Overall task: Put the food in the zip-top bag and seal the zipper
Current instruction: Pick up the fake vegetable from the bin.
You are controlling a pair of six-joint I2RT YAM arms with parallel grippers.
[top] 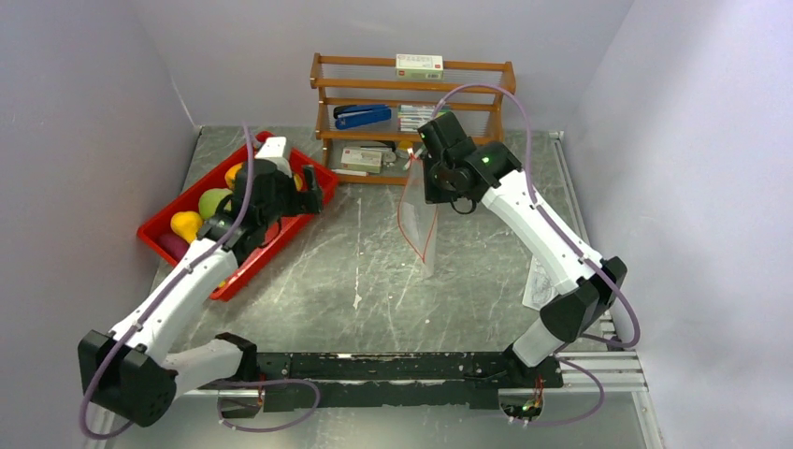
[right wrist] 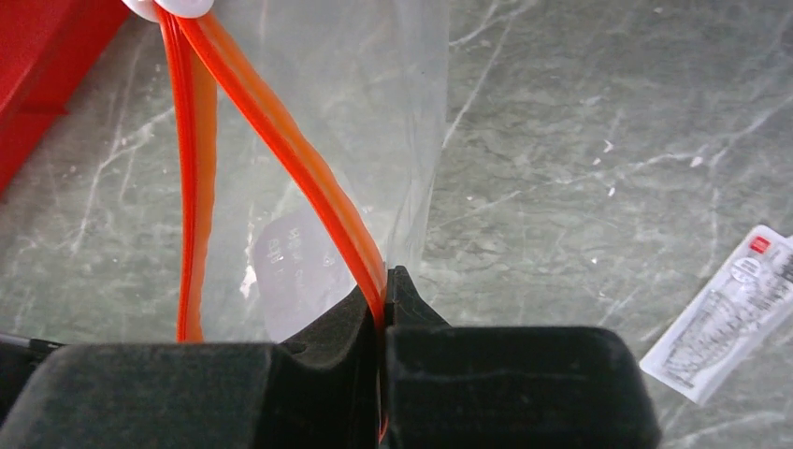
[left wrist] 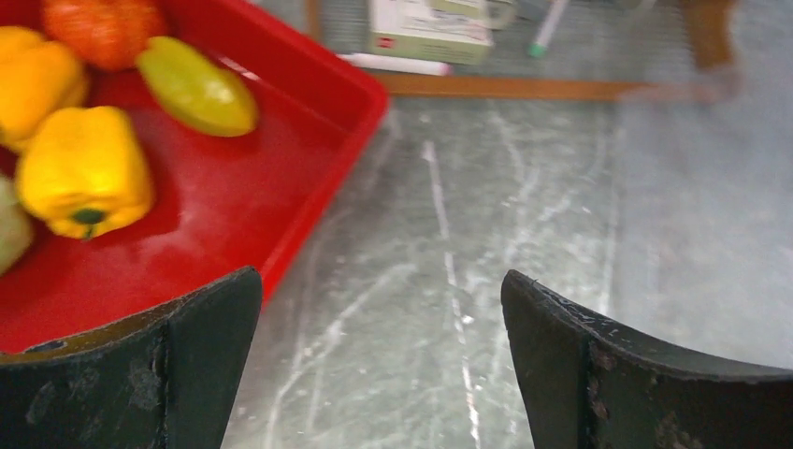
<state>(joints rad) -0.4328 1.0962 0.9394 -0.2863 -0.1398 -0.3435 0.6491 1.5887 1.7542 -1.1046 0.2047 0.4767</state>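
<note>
Jaws, top view: left gripper (top: 313, 192) at the edge of the red tray (top: 238, 276) holding the food (top: 213, 201). The right gripper (top: 424, 175) holds the zip-top bag (top: 423, 224) hanging mid-table. Left wrist view: fingers spread wide, nothing between them. Right wrist view: jaws clamped on the zipper (right wrist: 281, 140).

two arms (top: 178, 290), one zip-top bag (right wrist: 374, 94), one red tray (left wrist: 215, 215), at least five toy foods (left wrist: 84, 168), one wooden rack (top: 321, 98)

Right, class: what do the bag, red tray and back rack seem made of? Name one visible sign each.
Zip-top bag: thin clear plastic film; the table shows through it. Red tray: likely hard plastic, glossy, with highlights. Rack: apparently varnished wood, warm brown rails.
</note>
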